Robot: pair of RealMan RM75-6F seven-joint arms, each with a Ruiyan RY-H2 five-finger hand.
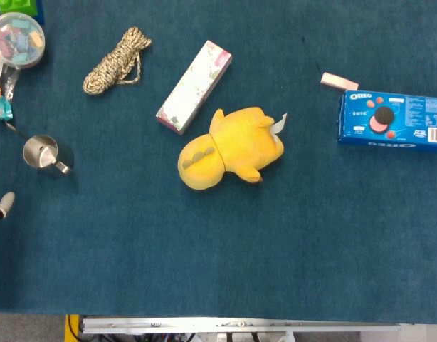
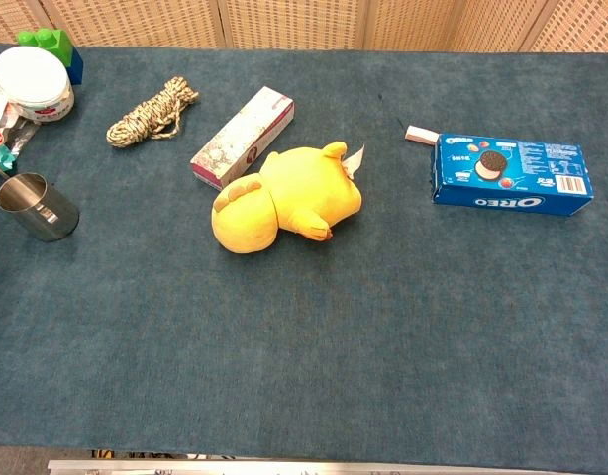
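Only a grey fingertip point(image 1: 5, 203) shows at the left edge of the head view, near the one steel cup point(image 1: 42, 152), touching nothing; how far the fingers are spread cannot be told. Across the blue bench point(image 1: 218, 256) lie one yellow plush toy point(image 1: 229, 147), one rope coil point(image 1: 115, 60), one long floral box point(image 1: 194, 86) and one Oreo box point(image 1: 393, 118).

A blue cookie box point(image 1: 393, 119) lies at the table's right with a small pink eraser point(image 1: 339, 81) just beside it; a coiled rope point(image 1: 117, 60) lies far left.
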